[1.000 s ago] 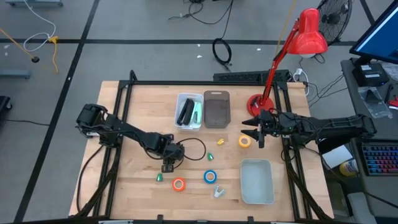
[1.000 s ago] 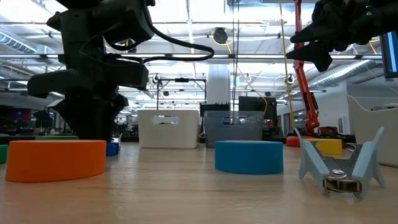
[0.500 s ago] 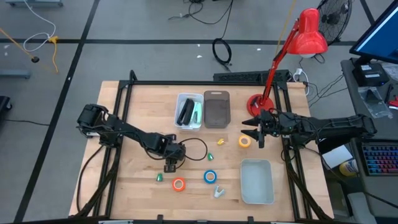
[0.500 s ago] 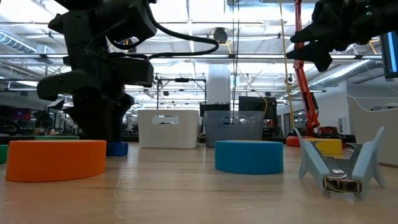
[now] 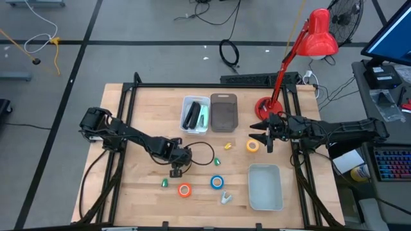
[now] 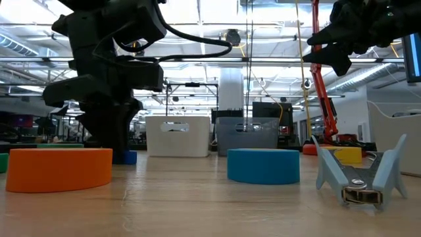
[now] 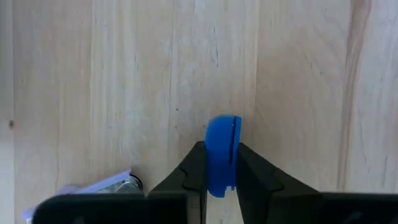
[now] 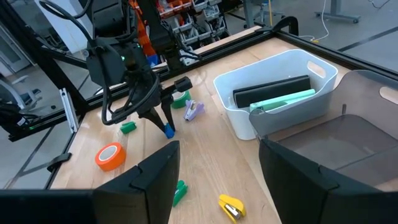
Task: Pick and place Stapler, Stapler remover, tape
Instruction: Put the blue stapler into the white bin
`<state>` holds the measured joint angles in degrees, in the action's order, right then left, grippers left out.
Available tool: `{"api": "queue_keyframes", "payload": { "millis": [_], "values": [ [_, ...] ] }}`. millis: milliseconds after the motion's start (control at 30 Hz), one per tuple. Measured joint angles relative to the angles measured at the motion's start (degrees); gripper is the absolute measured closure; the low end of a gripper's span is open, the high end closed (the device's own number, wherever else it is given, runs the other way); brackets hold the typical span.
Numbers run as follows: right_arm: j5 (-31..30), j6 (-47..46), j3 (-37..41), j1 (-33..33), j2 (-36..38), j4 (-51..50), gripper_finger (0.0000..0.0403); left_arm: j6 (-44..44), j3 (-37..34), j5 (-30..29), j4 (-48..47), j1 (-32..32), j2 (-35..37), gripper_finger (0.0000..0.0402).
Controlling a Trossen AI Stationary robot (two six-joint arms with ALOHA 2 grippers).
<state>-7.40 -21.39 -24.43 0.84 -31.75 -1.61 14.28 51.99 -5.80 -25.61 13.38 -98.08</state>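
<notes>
- Near table centre, L gripper [image 5: 174, 172] is pointing down at the wood, fingers [image 7: 194, 171] pinching a small blue piece [image 7: 221, 154] – looks like a staple remover, can't tell for sure.
- R gripper [image 5: 259, 136] is hanging above the table by the red lamp [image 5: 302, 51], jaws spread, holding nothing.
- Tape rolls are lying flat: orange [image 5: 185, 190] & blue [image 5: 217, 182] towards the front edge, yellow one [image 5: 252, 146] just beside R gripper.
- White bin [image 5: 196, 114] is holding a dark stapler [image 8: 272, 91] & a green one [image 8: 281, 101].
</notes>
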Motion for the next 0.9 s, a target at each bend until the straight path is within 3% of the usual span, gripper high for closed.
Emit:
{"api": "queue_keyframes", "payload": {
  "millis": [233, 533, 767, 900],
  "values": [
    [0.0, 0.0, 0.0, 0.0, 0.0, 0.0, 0.019, -0.3, 5.3, -4.8, -6.6, -3.2, 2.8, 0.0348],
    [0.0, 0.3, 0.0, 0.0, 0.0, 0.0, 0.019, -11.9, 15.7, -17.5, -7.2, -12.8, 7.9, 0.0347],
    [0.0, 0.9, 0.0, 0.0, 0.0, 0.1, 0.019, -15.3, 17.4, -18.1, -6.2, -25.6, 7.1, 0.0347],
    [0.0, 1.0, 0.0, 0.0, 0.0, 0.1, 0.019, -10.4, 17.5, -14.2, -5.7, -33.0, 6.8, 0.0347]
  ]
}}
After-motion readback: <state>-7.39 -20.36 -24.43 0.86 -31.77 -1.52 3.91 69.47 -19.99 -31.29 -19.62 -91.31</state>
